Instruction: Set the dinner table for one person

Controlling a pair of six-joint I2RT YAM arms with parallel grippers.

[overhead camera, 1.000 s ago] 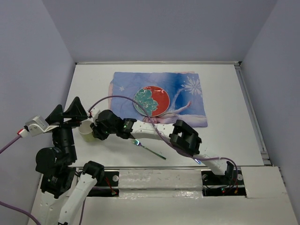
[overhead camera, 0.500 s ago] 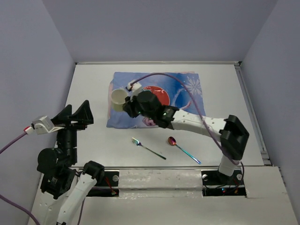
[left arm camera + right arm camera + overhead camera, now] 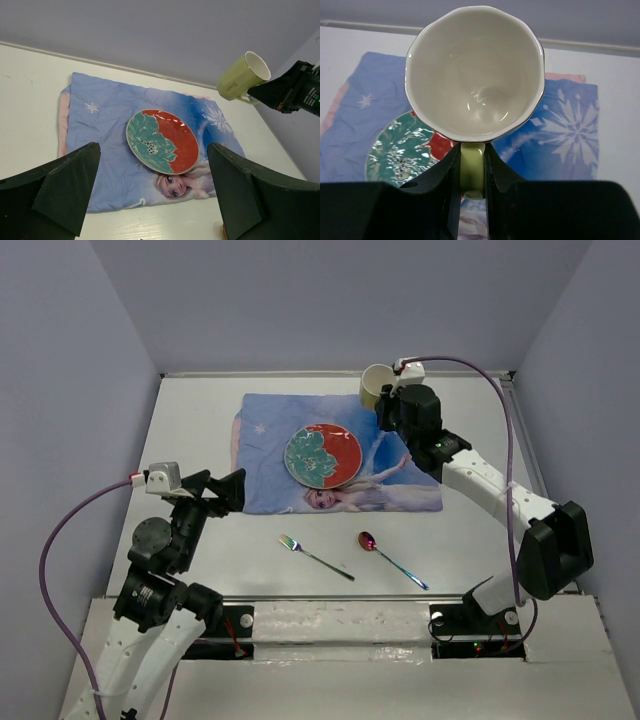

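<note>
My right gripper (image 3: 390,405) is shut on the handle of a pale green mug (image 3: 375,386) and holds it in the air over the far right corner of the blue princess placemat (image 3: 270,440). In the right wrist view the mug (image 3: 475,70) is empty, its handle (image 3: 472,170) pinched between my fingers. A red and green plate (image 3: 323,455) lies on the placemat. A fork (image 3: 315,557) and a spoon (image 3: 391,559) lie on the off-white dinner table (image 3: 480,510) in front of the placemat. My left gripper (image 3: 222,490) is open and empty at the placemat's near left corner.
A raised rail (image 3: 535,480) runs along the table's right edge. Grey walls enclose the back and both sides. In the left wrist view the plate (image 3: 161,140) and placemat (image 3: 100,135) lie ahead, and the held mug (image 3: 243,76) hangs at the upper right.
My right gripper carried the mug from the near left of the table, across the placemat, to above its far right corner. My left arm swung right and lower toward the placemat's near left corner.
</note>
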